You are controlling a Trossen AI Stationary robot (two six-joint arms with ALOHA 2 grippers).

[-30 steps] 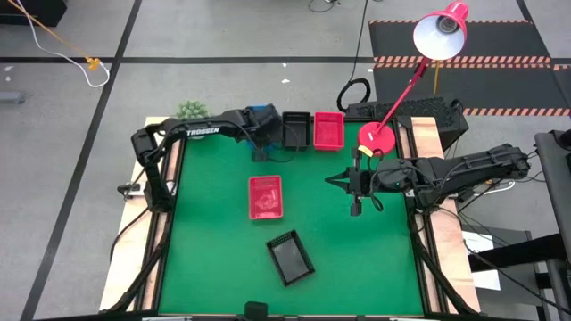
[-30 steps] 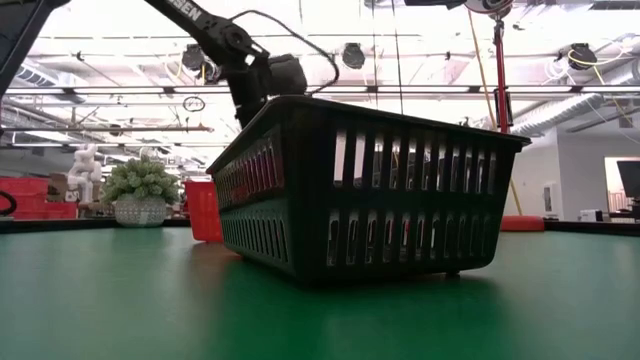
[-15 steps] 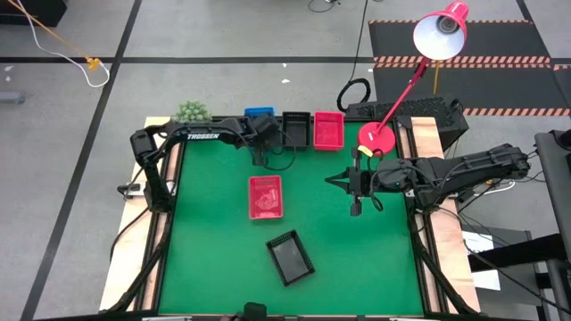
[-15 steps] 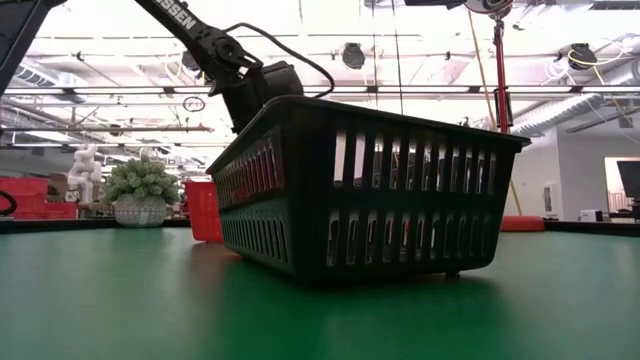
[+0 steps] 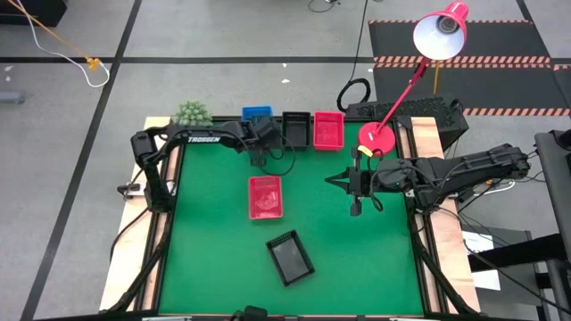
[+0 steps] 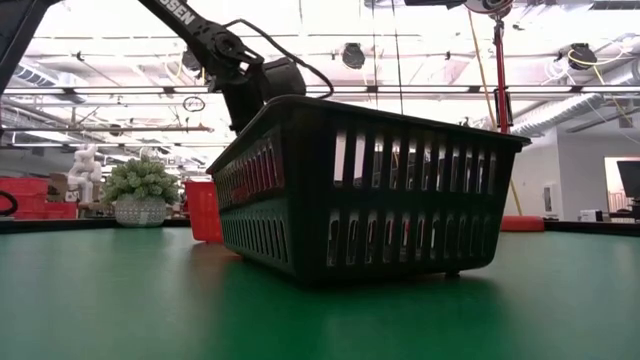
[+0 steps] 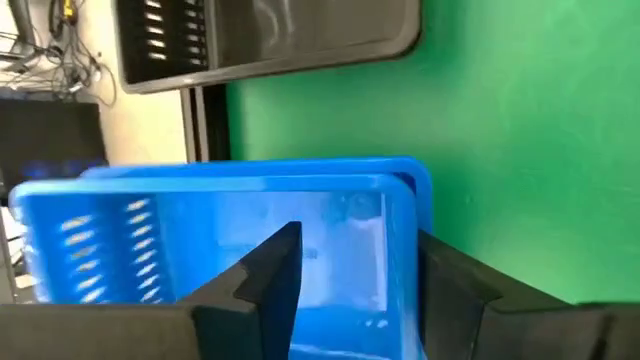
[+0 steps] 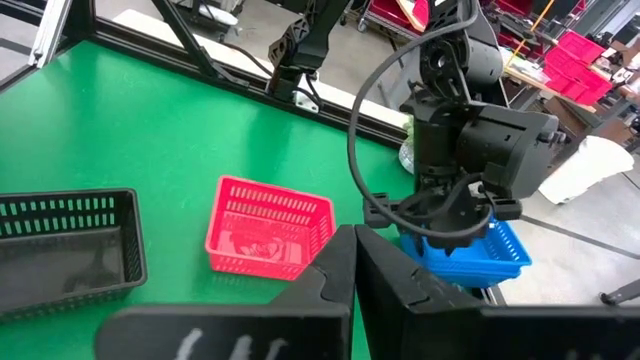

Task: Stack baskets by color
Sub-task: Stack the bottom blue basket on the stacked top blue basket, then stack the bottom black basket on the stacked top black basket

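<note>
At the far edge of the table, the left pincer is seen poised over the blue baskets, which are set at the left end of a row with a black stack and a red stack. In the left wrist view the pincer's two fingers are parted, with the near wall of the blue basket lying between them and a gap visible on at least one side, so nothing appears to be gripped. Two baskets are left loose on the green: a red basket near the middle and a black basket nearer the front edge. The right pincer is held shut and empty above the right half of the table. Several risks can be judged from here. If the left pincer is lifted while a finger is inside the blue basket, the rim could be caught and the top basket dragged or tipped off the table's edge, beside which it sits. Whether that basket is fully nested cannot be told; if it is skewed, it could slide. The neighbouring black stack could be nudged by a sideways withdrawal. The loose baskets could be clipped if the arms cross paths.
</note>
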